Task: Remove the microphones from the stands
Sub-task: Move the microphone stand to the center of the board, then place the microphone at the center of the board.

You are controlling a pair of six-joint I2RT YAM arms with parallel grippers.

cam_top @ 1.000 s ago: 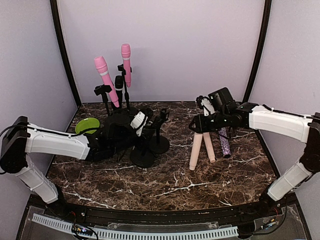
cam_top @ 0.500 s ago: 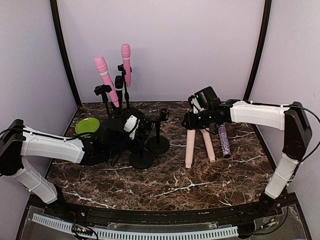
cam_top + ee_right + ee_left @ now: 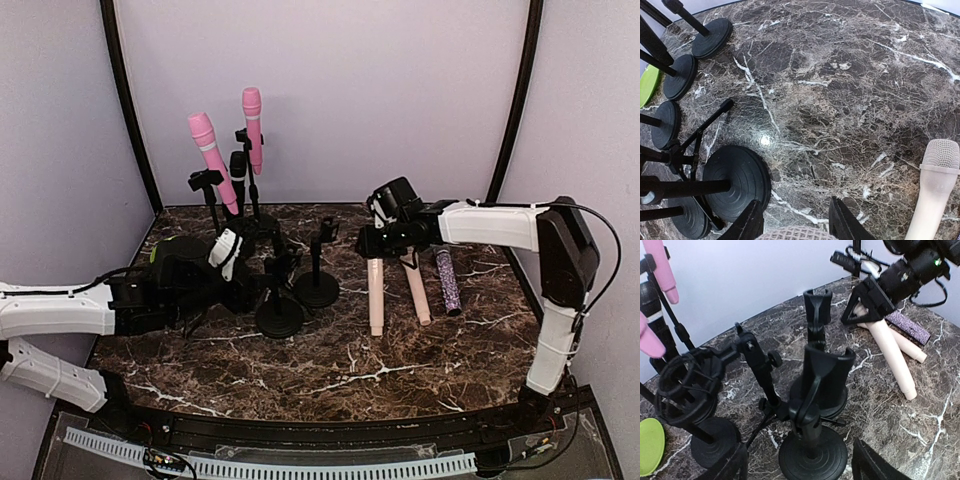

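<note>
My right gripper (image 3: 380, 243) is shut on a beige microphone (image 3: 374, 300) near its head, the handle slanting down to the marble table (image 3: 330, 370). In the right wrist view its mesh head (image 3: 795, 234) sits between the fingers (image 3: 747, 222). My left gripper (image 3: 255, 288) is open. Its fingers (image 3: 875, 465) are high above the table near a black stand (image 3: 280, 310) without touching it. That stand's clip (image 3: 822, 375) is empty. A second empty stand (image 3: 318, 283) is just behind.
Two pink microphones (image 3: 213, 160) (image 3: 252, 125) and a black one (image 3: 238, 165) sit in stands at the back left. A second beige microphone (image 3: 415, 290) and a purple glitter one (image 3: 447, 282) lie right of centre. A green plate (image 3: 650, 445) lies at the left.
My left gripper let go of the stand, opened and drew back to the left. My right gripper carried the beige microphone a little left.
</note>
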